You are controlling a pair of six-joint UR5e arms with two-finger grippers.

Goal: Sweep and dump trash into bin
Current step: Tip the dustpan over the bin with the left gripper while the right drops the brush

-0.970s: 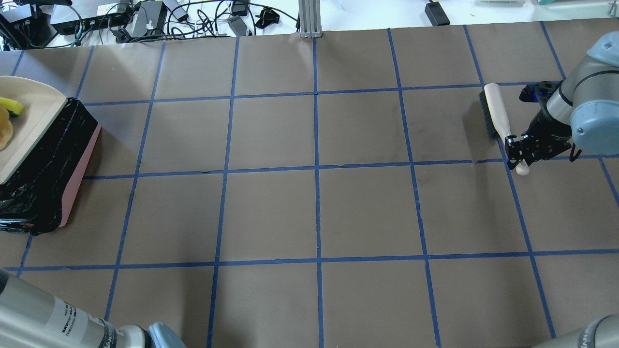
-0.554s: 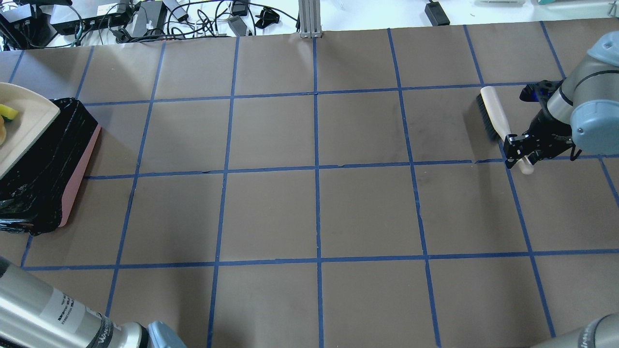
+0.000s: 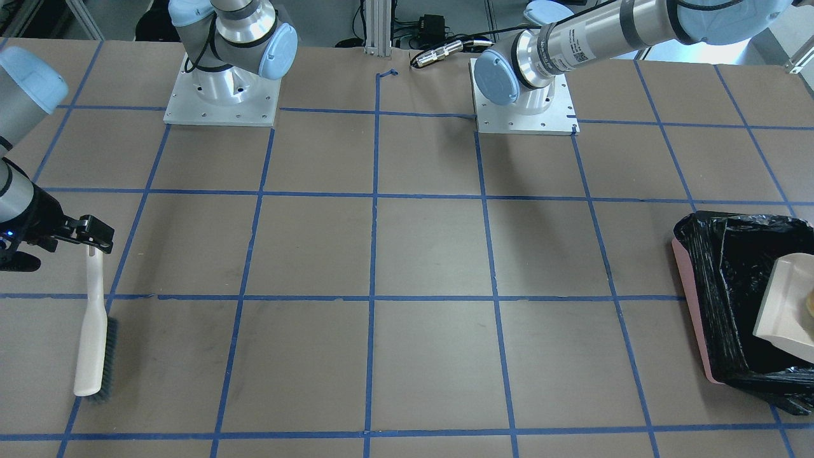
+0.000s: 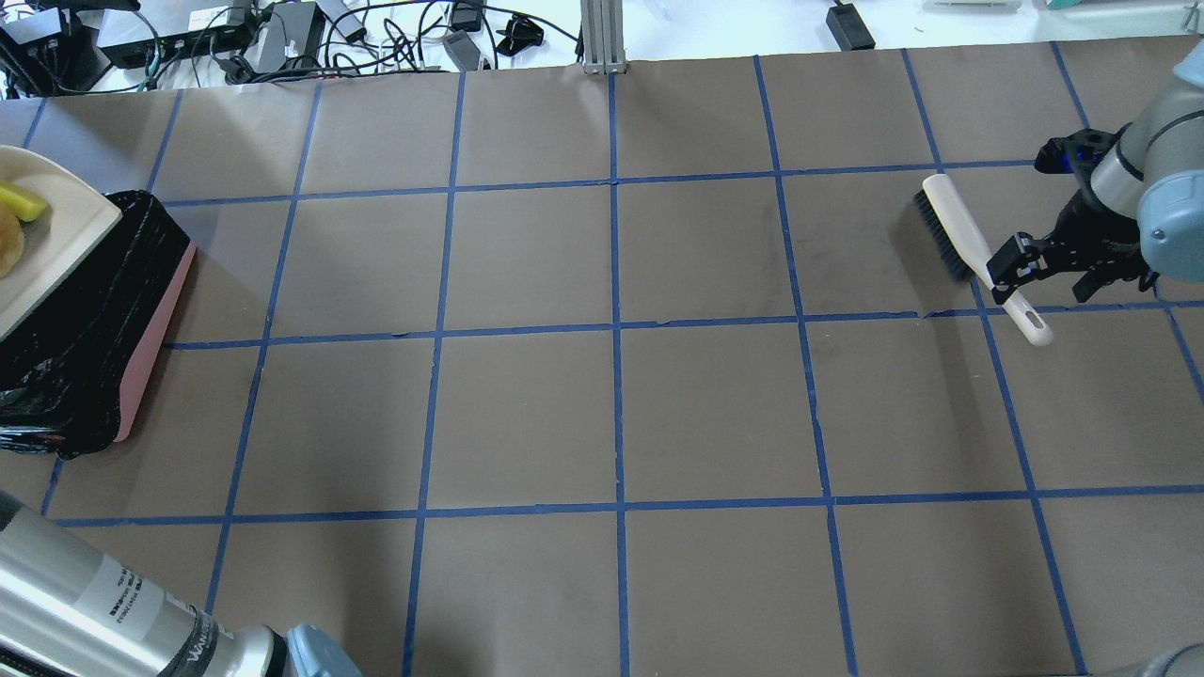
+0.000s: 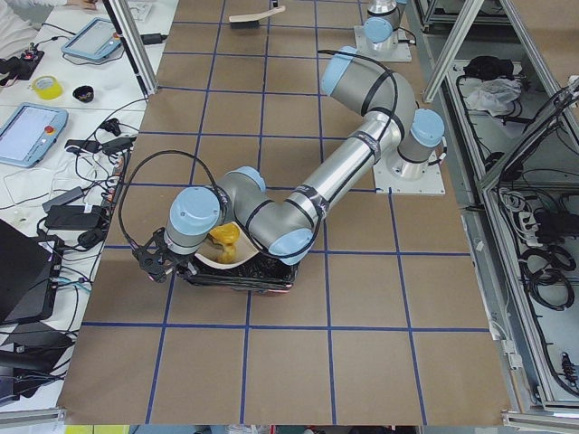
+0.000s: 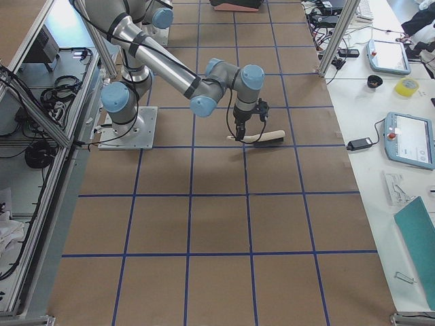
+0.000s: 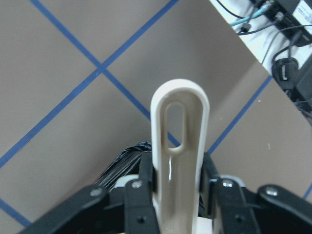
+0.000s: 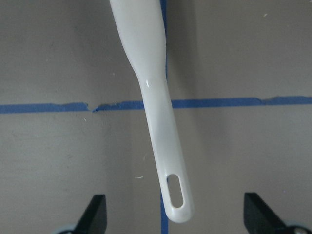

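My left gripper (image 7: 178, 183) is shut on the looped handle of the beige dustpan (image 4: 52, 240) and holds the pan over the bin (image 4: 150, 329), a pink box lined with a black bag. Trash lies in the pan: a yellow-green sponge (image 4: 19, 201) and a golden bun (image 4: 7, 249). The croissant piece is out of view. My right gripper (image 4: 1008, 263) is open, its fingers (image 8: 95, 217) wide apart above the handle of the beige brush (image 4: 974, 244). The brush lies on the table.
Brown table paper with blue tape grid. Cables and power bricks (image 4: 282, 38) lie along the far edge, with a metal post (image 4: 602, 38) at its middle. The arm bases (image 3: 219, 95) stand at the robot's side.
My right gripper has let go of the brush handle and drawn up and away to the right; the brush has turned slightly. The dustpan has shifted left over the bin.
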